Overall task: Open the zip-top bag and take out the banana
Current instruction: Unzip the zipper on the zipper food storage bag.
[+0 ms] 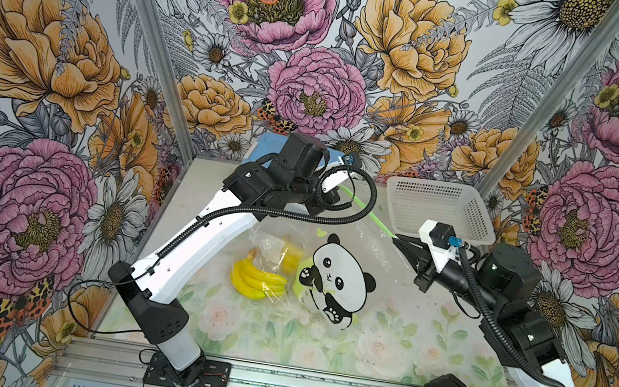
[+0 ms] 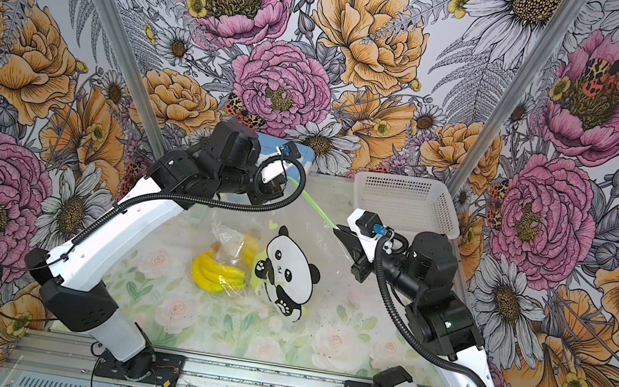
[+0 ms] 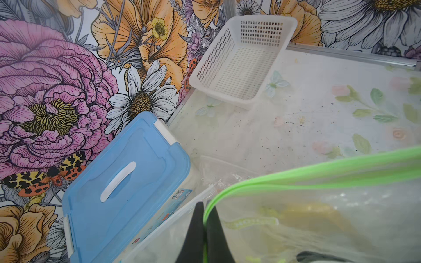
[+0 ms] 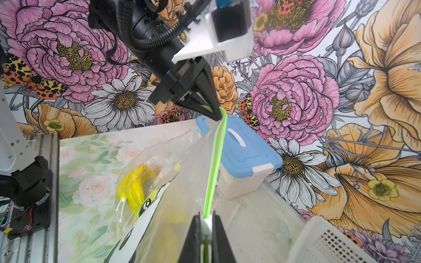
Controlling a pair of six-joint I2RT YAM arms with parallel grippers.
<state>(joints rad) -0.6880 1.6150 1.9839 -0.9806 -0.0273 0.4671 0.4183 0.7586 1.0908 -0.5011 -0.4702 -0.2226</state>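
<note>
As left pincer (image 3: 204, 206) and right pincer (image 4: 206, 219) pinch it, clear bag (image 1: 370, 250) crinkles.

Bold pink-and-orange floral wallpaper (image 1: 51, 35) covers the walls between silver metal corner posts (image 1: 152, 31), around a pale rose-printed tabletop (image 1: 276, 336).

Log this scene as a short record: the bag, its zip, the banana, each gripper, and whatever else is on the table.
Bag: panda-print zip-top bag, zip edge lifted, lower part on the table
Zip: green zip strip stretched between the grippers; its two tracks look parted
Banana: yellow bunch inside the bag
Left gripper: shut on one end of the strip
Right gripper: shut on the white slider
Other: white basket, blue-lidded box, both at the far side
</note>
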